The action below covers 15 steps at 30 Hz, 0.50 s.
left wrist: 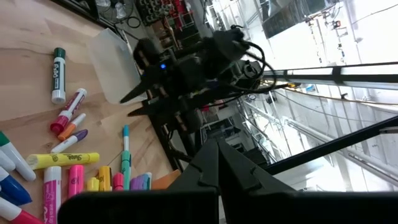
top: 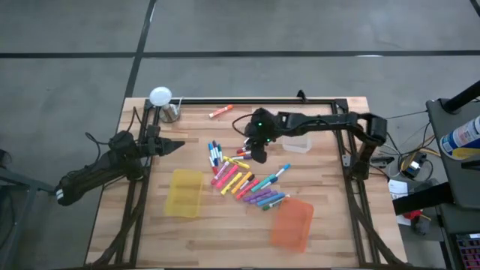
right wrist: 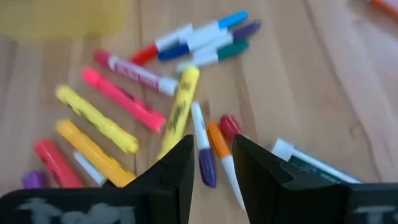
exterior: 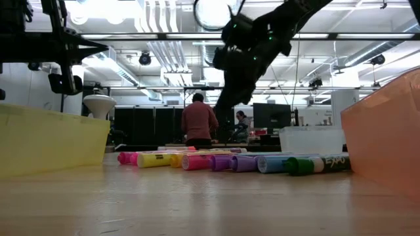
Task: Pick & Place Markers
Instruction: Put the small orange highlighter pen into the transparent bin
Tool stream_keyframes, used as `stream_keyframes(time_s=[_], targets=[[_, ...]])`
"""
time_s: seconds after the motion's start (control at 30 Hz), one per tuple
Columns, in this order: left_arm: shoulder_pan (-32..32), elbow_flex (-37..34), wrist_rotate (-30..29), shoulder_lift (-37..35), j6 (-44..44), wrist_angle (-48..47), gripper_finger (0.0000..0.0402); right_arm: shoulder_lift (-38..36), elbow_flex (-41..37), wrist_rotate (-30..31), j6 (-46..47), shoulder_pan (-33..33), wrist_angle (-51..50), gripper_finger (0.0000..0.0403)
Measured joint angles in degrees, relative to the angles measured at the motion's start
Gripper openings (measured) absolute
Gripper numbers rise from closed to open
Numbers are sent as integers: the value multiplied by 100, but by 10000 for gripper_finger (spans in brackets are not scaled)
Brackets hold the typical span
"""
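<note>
The markers are seen heaped in a loose scatter near the middle of the table — highlighters in yellow, pink and orange, thin pens with purple, orange, red, blue and green tips, several touching or crossing one another. One orange marker is left apart, near the far edge. A yellow bin is set just beside the heap toward the left edge, an orange bin near the front right corner, and a clear bin toward the far right of the heap.

The right gripper is held over the far side of the heap. In the right wrist view its fingers are parted by a narrow gap, and nothing is seen between them; the purple-tipped pen and the orange-tipped pen lie below that gap. The tips do not touch the wood.

The step in hand is judged to be the picking of a single marker — no grasp is yet made. The next move would call for a descent centred on one pen, with the jaws set across its barrel, so that its neighbours are not caught as well.

The left gripper is parked shut and empty near the left edge, beside a metal cup.
</note>
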Motion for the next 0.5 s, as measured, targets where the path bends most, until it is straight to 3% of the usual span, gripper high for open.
stream_keyframes(time_s=[0.2,0.5], targets=[[-2,0,1,0,-10,-9,0,519,582,0,-696,9,-1130,102],[-2,0,1,0,-3,-24,0,1410,1103,39,-1094,19,-1495,102]])
